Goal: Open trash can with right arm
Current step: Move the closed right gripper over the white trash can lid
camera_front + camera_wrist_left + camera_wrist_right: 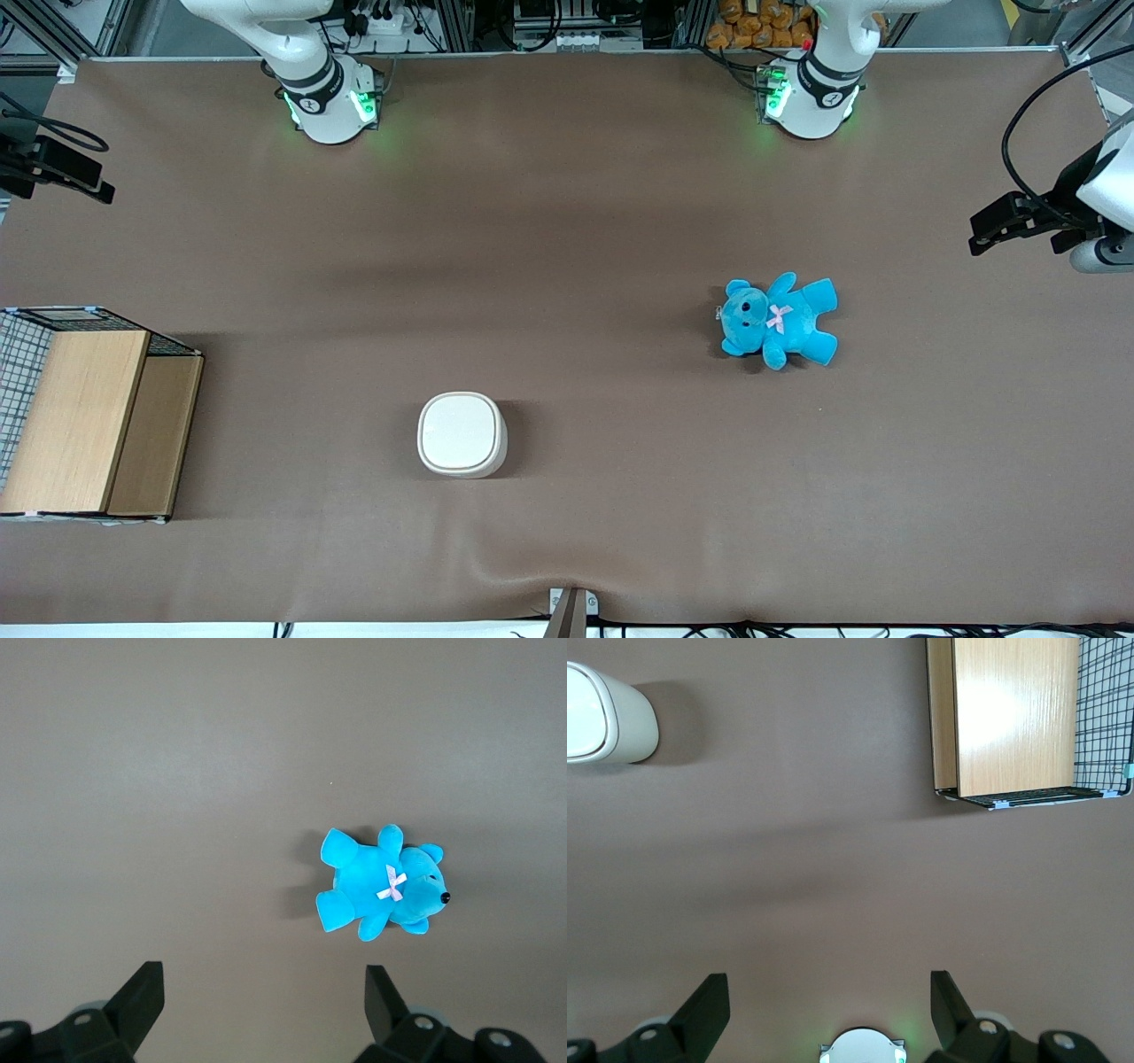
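The trash can (462,434) is a small cream-white bin with a rounded-square lid. It stands on the brown table nearer the front camera, and its lid lies flat and shut. It also shows in the right wrist view (602,713). My right gripper (89,182) hangs high above the working arm's end of the table, farther from the front camera than the bin and well apart from it. In the right wrist view the gripper (829,979) is open wide and empty, with bare table and a white arm base showing between its fingers (709,1003).
A wooden-topped wire crate (84,416) stands at the working arm's end of the table and also shows in the right wrist view (1019,718). A blue teddy (780,321) lies toward the parked arm's end. The right arm's base (328,97) stands at the table's back edge.
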Available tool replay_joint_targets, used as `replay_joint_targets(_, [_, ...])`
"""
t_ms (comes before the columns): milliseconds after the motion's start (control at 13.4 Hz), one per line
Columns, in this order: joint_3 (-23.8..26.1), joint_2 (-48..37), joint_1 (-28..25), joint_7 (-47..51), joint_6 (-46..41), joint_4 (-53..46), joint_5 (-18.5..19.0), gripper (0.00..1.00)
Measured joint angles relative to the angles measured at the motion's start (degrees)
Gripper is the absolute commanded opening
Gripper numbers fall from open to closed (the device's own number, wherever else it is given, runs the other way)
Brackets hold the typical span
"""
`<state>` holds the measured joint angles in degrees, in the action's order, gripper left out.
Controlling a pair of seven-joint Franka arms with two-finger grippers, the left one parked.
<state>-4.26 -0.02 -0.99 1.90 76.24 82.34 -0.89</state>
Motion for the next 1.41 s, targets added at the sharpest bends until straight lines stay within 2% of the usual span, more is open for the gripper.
replay_joint_targets(447, [0.3,0.9,-0.2,-0.1,1.1,0.3,0.0,1.0])
replay_joint_targets(596, [0.8,3.4,-1.9,-0.1,2.2,0.5,-0.1,1.0])
replay_joint_targets(670, [0.9,5.2,-3.6,0.1,2.8,0.5,-0.2,0.85])
replay_joint_targets(745, [1.0,7.3,-5.7,0.8,3.8,0.5,-0.7,0.55])
replay_joint_targets(819, [1.1,9.5,-8.0,2.5,6.0,0.5,-1.5,0.2])
replay_joint_targets(894, [1.3,11.9,-10.1,4.4,8.7,0.5,-2.2,0.0])
replay_joint_targets(1191, [1.5,19.7,-17.6,11.5,19.0,0.3,-2.8,0.0])
replay_joint_targets(1415, [1.5,23.4,-20.4,13.2,26.6,0.1,-3.3,0.0])
